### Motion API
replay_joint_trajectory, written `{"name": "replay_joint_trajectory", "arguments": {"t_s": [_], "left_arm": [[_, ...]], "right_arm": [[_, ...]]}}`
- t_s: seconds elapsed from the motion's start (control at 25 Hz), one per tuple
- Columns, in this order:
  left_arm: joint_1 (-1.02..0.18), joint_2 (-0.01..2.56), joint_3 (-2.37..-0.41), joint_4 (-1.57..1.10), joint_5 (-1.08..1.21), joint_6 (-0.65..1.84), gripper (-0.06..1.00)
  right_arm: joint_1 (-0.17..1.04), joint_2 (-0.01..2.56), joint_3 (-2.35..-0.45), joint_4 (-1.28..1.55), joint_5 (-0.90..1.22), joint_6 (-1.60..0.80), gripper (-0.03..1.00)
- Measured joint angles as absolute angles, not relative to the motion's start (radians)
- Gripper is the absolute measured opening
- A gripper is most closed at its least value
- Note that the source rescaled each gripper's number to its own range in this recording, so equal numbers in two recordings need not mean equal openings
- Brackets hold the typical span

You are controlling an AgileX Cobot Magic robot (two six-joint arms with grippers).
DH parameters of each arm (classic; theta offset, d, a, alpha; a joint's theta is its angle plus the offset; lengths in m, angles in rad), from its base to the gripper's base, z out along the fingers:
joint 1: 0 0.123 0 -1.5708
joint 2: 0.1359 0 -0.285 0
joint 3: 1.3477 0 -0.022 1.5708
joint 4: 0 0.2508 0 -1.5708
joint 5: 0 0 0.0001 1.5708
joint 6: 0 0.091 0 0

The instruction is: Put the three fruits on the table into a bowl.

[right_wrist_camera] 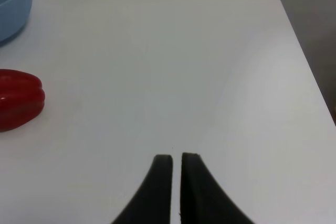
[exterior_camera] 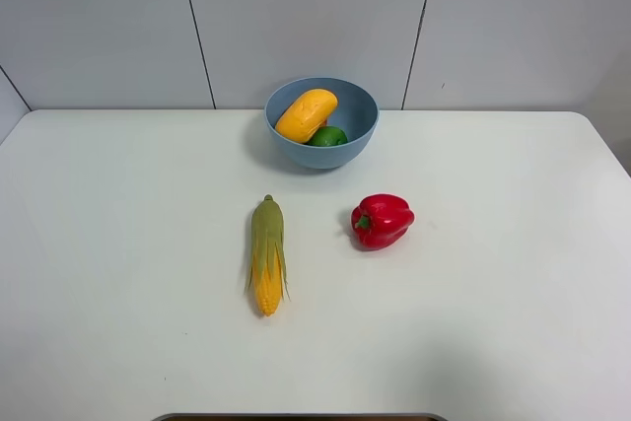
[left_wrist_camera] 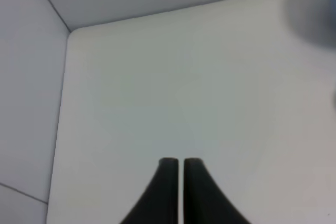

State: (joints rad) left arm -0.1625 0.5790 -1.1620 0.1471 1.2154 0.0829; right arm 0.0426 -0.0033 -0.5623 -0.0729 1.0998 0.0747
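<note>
You are looking at a job that seems almost done, or done. The mango point(exterior_camera: 306, 114) and the lime point(exterior_camera: 328, 136) are sitting inside the blue bowl point(exterior_camera: 360, 135) at the back of the table point(exterior_camera: 118, 244). You are not seeing the red round fruit anywhere on the table; it may be hiding under the mango, but the pictures are not showing that.

The mango is lying tilted, leaning on the bowl's rim. Its long side is running from the lower left up to the right, toward the back wall. The lime is sitting just beside it, touching it.

The corn point(exterior_camera: 267, 255) and the red pepper point(exterior_camera: 382, 220) are lying on the table in front of the bowl. They are not fruits to move.

Your left gripper point(left_wrist_camera: 178, 162) is holding nothing, jaws nearly together. Your right gripper point(right_wrist_camera: 176, 157) is the same, held still well above the table.
</note>
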Motion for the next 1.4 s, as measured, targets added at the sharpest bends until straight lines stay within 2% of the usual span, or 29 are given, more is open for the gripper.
{"name": "replay_joint_trajectory", "arguments": {"t_s": [0.2, 0.8, 1.2, 1.4], "left_arm": [[-0.162, 0.420, -1.036, 0.163, 1.217, -0.015, 0.00], [-0.162, 0.009, -0.617, 0.156, 1.137, -0.104, 0.00], [-0.162, -0.004, -0.462, 0.141, 1.107, -0.157, 0.00], [-0.162, -0.004, -0.445, 0.129, 1.103, -0.157, 0.00]], "right_arm": [[0.043, -0.003, -0.562, -0.073, 1.100, 0.075, 0.00], [0.043, -0.003, -0.562, -0.073, 1.100, 0.075, 0.00], [0.043, -0.003, -0.562, -0.073, 1.100, 0.075, 0.00], [0.043, -0.003, -0.562, -0.073, 1.100, 0.075, 0.00]]}}
